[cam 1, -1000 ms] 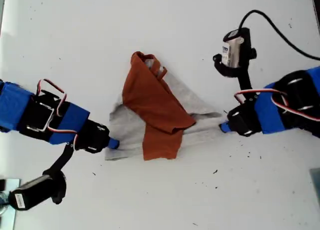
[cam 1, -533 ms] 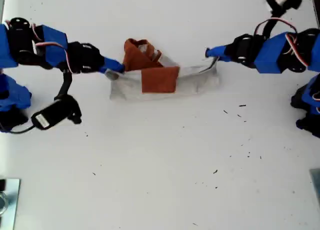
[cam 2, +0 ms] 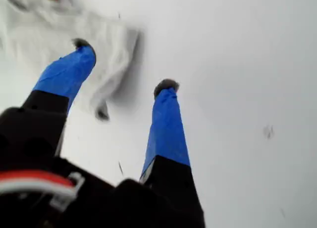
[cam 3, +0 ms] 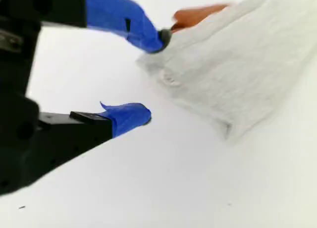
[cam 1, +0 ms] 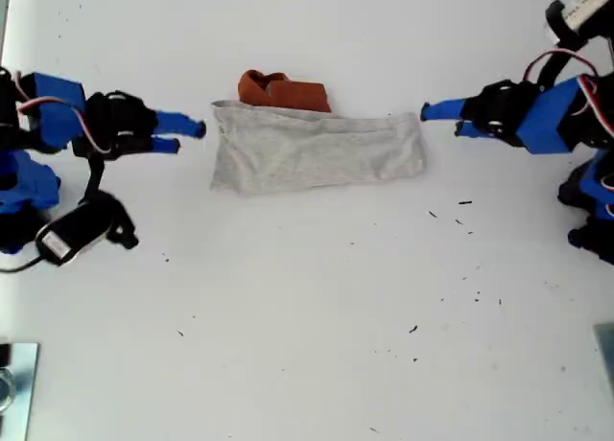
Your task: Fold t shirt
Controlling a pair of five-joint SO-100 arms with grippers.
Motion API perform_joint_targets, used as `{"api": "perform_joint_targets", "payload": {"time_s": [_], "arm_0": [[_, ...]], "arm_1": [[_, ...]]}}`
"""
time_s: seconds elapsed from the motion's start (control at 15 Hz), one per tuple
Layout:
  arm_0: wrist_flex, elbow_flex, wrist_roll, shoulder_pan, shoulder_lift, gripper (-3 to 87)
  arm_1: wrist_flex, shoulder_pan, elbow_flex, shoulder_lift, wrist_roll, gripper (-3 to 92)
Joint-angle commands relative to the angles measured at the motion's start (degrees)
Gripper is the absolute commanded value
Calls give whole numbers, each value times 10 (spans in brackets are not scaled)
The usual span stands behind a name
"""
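Table (cam 1: 307, 345): a plain white top with a few dark specks (cam 1: 465, 203) toward the exterior view's right.
T shirt (cam 1: 317, 149): lies flat in the upper middle of the exterior view as a long grey band, with nothing gripping it.
Orange part (cam 1: 283, 91): a bunched sleeve or collar pokes out along the band's far edge, toward the exterior view's left.
My first gripper (cam 1: 441, 118): at the band's end on the exterior view's right, jaws spread and empty. In its wrist view (cam 2: 124, 64) one tip sits over the cloth's edge.
My second gripper (cam 1: 187, 136): just off the band's other end, jaws parted and empty. In its wrist view (cam 3: 153, 75) the upper tip is at the shirt's corner.
Step in hand: apparently the pause between folds, with the lengthwise fold looking done.
Next move: probably pinch one short end and carry it over to the other, halving the band. The stray orange likely needs tucking first.
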Motion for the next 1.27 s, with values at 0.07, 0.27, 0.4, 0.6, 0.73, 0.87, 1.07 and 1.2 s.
{"api": "perform_joint_targets", "payload": {"time_s": [0.07, 0.27, 0.4, 0.6, 0.73, 0.87, 1.07, 1.2], "arm_0": [[80, 207, -85, 138, 442, -2], [206, 237, -129, 179, 523, -1], [193, 238, -112, 217, 524, 123], [206, 238, -69, 258, 524, 170], [206, 238, 11, 260, 524, 170], [205, 238, 39, 260, 524, 170], [205, 238, 39, 260, 524, 169], [205, 238, 39, 260, 524, 169]], "arm_1": [[201, -72, 91, 290, -20, 230], [307, -114, 171, 411, 19, 167], [306, -122, 171, 412, 0, 167], [311, -120, 169, 412, -294, 164], [311, -119, 169, 412, -294, 164], [312, -119, 169, 412, -294, 164], [312, -119, 169, 412, -294, 164], [312, -119, 169, 412, -294, 164]]}}
